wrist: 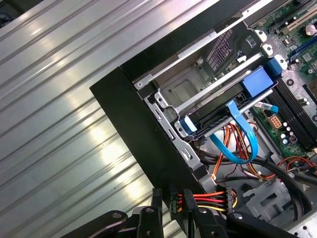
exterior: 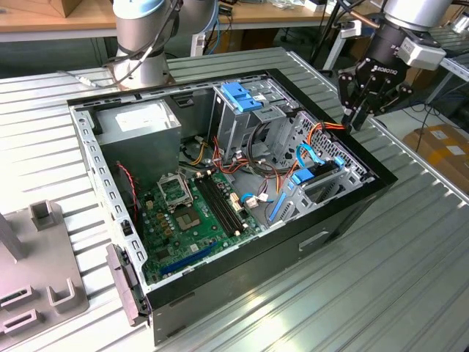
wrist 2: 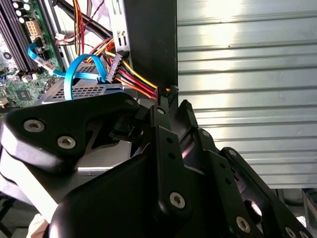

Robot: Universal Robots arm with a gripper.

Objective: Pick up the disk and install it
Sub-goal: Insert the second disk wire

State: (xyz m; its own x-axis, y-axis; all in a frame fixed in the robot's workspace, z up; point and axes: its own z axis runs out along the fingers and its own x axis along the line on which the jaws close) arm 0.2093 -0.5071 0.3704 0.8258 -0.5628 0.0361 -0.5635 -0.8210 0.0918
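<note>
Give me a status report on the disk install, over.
Gripper at case edge, beside power plug. Disk looks seated in bay. Blue cable loops beside it.

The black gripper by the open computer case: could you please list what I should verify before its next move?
1. Grey metal disk in bright blue plastic carrier seated in the grey metal drive bay: ok.
2. Light-blue flat data cable plugged into the disk: cannot tell.
3. Black gripper clear of the red, yellow and orange wire bundle: not ok, it is right at the bundle.
4. Gripper clear of the black case wall: cannot tell, it is close beside the wall's edge.
</note>
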